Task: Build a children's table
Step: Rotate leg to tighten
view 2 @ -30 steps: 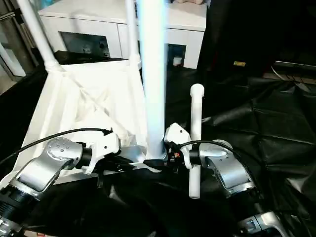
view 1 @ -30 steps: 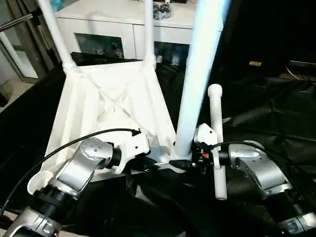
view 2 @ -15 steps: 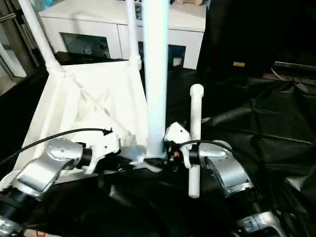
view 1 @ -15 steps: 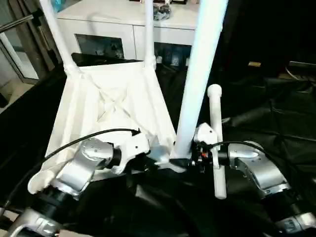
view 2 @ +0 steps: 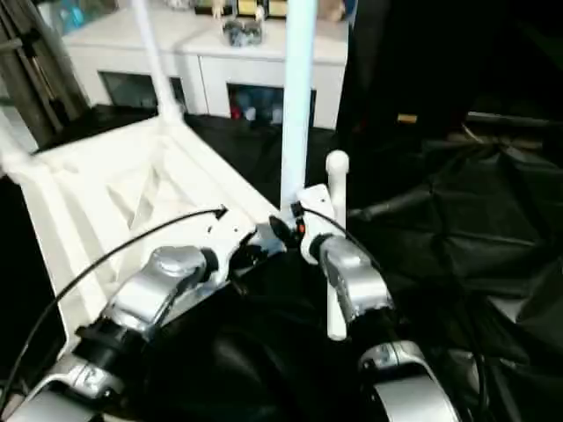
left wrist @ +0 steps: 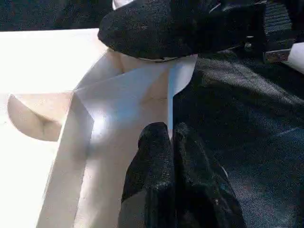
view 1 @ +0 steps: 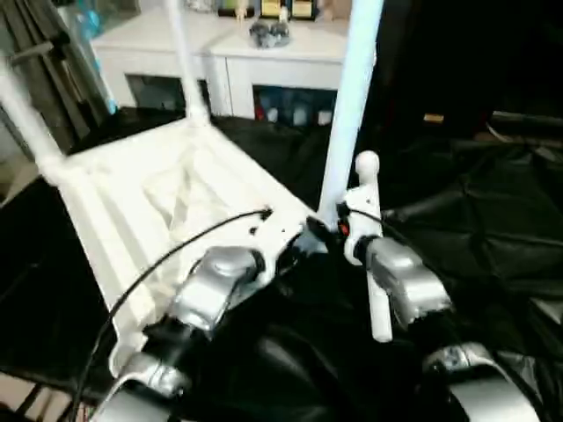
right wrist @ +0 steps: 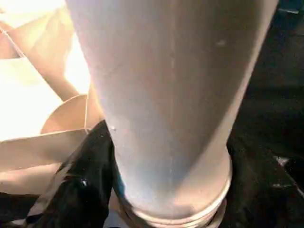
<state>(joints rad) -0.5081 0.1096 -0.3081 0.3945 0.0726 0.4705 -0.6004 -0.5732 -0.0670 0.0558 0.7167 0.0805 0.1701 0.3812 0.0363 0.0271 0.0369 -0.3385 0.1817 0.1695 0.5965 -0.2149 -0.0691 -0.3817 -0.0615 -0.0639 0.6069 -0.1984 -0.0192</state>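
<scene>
the white tabletop [view 1: 132,202] lies upside down on black sheeting [view 1: 493,229], ribbed underside up, in front of a white cabinet [view 1: 255,75]. two legs stand in its far corner sockets: one [view 1: 180,53] at the back, one [view 1: 26,123] at the far left. a third leg [view 1: 347,97] stands upright in the near corner socket. the right gripper [view 1: 327,230] is clamped around the base of this leg, one black finger [right wrist: 76,190] pressed against the tube. the left gripper [left wrist: 168,142] has its fingers together, pinching the thin edge of the tabletop just beside that socket. a fourth leg [view 1: 374,255] lies flat just beside the right wrist.
</scene>
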